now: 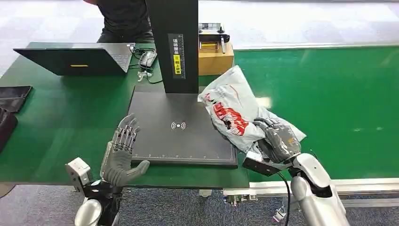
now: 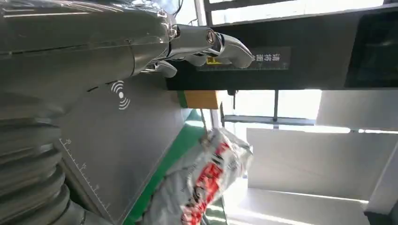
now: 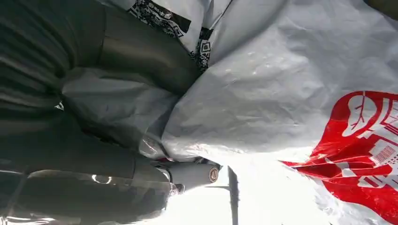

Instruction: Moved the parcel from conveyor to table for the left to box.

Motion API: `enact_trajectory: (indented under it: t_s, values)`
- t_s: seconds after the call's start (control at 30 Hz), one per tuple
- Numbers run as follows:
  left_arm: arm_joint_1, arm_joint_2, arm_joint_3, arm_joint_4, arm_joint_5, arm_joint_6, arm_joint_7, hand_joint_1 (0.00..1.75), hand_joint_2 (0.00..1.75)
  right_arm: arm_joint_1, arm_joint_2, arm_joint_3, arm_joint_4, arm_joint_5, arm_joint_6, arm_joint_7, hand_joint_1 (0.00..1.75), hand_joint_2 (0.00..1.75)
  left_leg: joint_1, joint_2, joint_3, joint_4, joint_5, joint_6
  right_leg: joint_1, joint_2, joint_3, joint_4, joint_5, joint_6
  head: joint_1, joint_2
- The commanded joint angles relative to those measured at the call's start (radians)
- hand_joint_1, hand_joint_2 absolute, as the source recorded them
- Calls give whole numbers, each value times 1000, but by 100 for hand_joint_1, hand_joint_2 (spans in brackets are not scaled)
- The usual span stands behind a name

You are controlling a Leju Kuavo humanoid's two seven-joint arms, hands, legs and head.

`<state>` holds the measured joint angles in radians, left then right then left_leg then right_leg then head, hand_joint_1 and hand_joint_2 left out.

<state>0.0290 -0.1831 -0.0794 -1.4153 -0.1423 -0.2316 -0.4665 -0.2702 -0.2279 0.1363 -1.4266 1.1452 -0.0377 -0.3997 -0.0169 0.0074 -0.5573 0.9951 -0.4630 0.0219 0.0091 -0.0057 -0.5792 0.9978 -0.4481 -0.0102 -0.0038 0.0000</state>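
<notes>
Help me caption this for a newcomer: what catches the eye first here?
The crumpled white parcel with red print, gripped by the right hand at the table's right edge, beside the green conveyor. Next, the left hand, fingers spread and holding nothing, at the left edge of the dark scanner pad under its black post.

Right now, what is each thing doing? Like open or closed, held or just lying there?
Parcel: held by the right hand, partly over the scanner plate's corner.
Right hand: fingers closed on the parcel.
Left hand: holding nothing, fingers spread, at the plate's edge.
Laptop: lid open.
Scanner plate: flat on the table, mostly bare.
Cardboard box: behind the post; cannot tell if open.
</notes>
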Motion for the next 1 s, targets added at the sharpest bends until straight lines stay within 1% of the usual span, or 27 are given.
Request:
enact_trajectory:
  t_s: [0.03,0.07,0.1,0.13,0.17,0.2,0.23,0.3,0.33,0.37,0.43,0.5,0.53,0.6,0.63,0.7,0.73,0.77,0.8,0.83,0.9,0.97,1.0]
  values:
    - [-56,37,-26,100,2,6,-11,0,175,-356,-140,392,299,9,-62,-51,175,175,0,5,2,-1,1,-3,-1,6,-1,-1,3,2,0,0]
    - [-57,39,-29,100,4,7,-13,0,175,-395,-142,428,315,18,-72,-58,175,175,0,3,2,-2,2,-3,-1,4,0,-1,2,2,0,0]
    - [-64,46,-38,106,10,6,-20,0,175,-465,-144,500,351,18,-111,-79,175,175,-1,4,2,-2,2,-4,-1,6,0,-1,3,2,0,0]
    - [-69,48,-41,111,14,7,-21,0,175,-505,-138,541,371,11,-125,-71,175,175,0,2,2,-1,2,-3,-1,3,0,-1,2,2,0,0]
    - [-74,49,-42,116,16,8,-22,0,175,-531,-132,568,386,8,-131,-63,175,175,-1,7,0,1,1,-2,-2,8,-3,2,2,1,0,0]
    - [-81,52,-47,127,21,9,-24,0,175,-569,-117,610,422,-10,-148,-66,175,175,-1,8,1,0,1,-2,-2,9,-3,2,2,2,-1,0]
    - [-85,55,-49,134,26,7,-26,0,175,-590,-102,632,442,-15,-154,-67,175,175,-1,10,1,0,1,-3,-2,11,-4,2,3,2,1,0]
    - [-95,58,-53,146,34,4,-31,0,175,-624,-78,668,492,-23,-183,-66,175,175,0,6,1,-1,1,-3,-1,7,-2,0,3,1,0,0]
    - [-99,58,-54,149,37,2,-32,0,175,-632,-67,674,509,-38,-194,-70,175,175,0,8,2,-2,2,-4,-1,10,-2,0,3,1,0,0]
    - [-108,56,-55,155,40,0,-31,0,175,-637,-45,683,533,-69,-215,-84,175,175,0,4,2,-1,2,-2,-1,5,-1,0,2,1,0,0]
    - [-116,57,-60,161,43,-5,-27,0,175,-635,-28,702,547,-101,-240,-90,175,175,0,3,3,-3,3,-5,0,5,0,-1,3,2,0,0]
    - [-120,55,-62,165,44,-5,-26,0,175,-624,-12,711,551,-108,-249,-89,175,175,0,4,3,-3,2,-4,0,5,1,-2,3,1,0,0]
    - [-126,57,-68,174,43,-10,-25,0,175,-617,9,719,564,-135,-247,-111,175,175,1,2,2,-2,2,-3,0,3,0,-1,2,1,0,0]
    - [-132,59,-78,187,43,-7,-26,0,175,-615,51,756,609,-137,-261,-106,175,175,0,2,2,-2,2,-3,0,2,0,0,2,1,0,0]
    - [-133,60,-81,187,45,-7,-30,0,175,-612,68,764,624,-141,-260,-101,175,175,1,4,4,-3,2,-4,0,5,1,-2,3,1,0,0]
    - [-133,60,-79,184,49,-7,-38,0,175,-607,80,767,631,-144,-252,-99,175,175,1,4,3,-3,2,-4,0,5,1,-2,3,1,0,0]
    - [-131,68,-85,176,58,-10,-42,0,175,-615,112,791,679,-152,-213,-97,175,175,1,2,2,-2,2,-3,0,3,0,-1,2,1,0,0]
    - [-131,71,-86,176,58,-9,-42,0,175,-615,126,793,699,-164,-206,-96,175,175,1,1,3,-3,3,-4,0,3,1,-2,2,1,0,0]
    - [-130,73,-88,178,58,-7,-42,0,175,-609,136,787,718,-181,-212,-106,175,175,0,3,1,-2,2,-3,0,3,-1,0,2,0,0,0]
    - [-129,74,-89,180,58,-6,-42,0,175,-601,142,785,727,-187,-223,-112,175,175,1,3,2,-2,2,-4,0,4,0,-1,2,1,0,0]
    - [-125,74,-93,181,58,-4,-41,0,175,-584,152,785,753,-190,-247,-116,175,175,1,1,2,-2,2,-3,1,2,1,-1,1,0,0,0]
    - [-123,73,-93,179,58,-3,-41,0,175,-582,157,789,766,-187,-248,-111,175,175,1,0,3,-3,3,-5,1,2,1,-2,2,1,0,0]
    - [-116,71,-93,170,59,-4,-40,0,175,-586,165,788,781,-191,-241,-106,175,175,0,0,1,-1,2,-2,0,1,0,0,1,0,0,0]
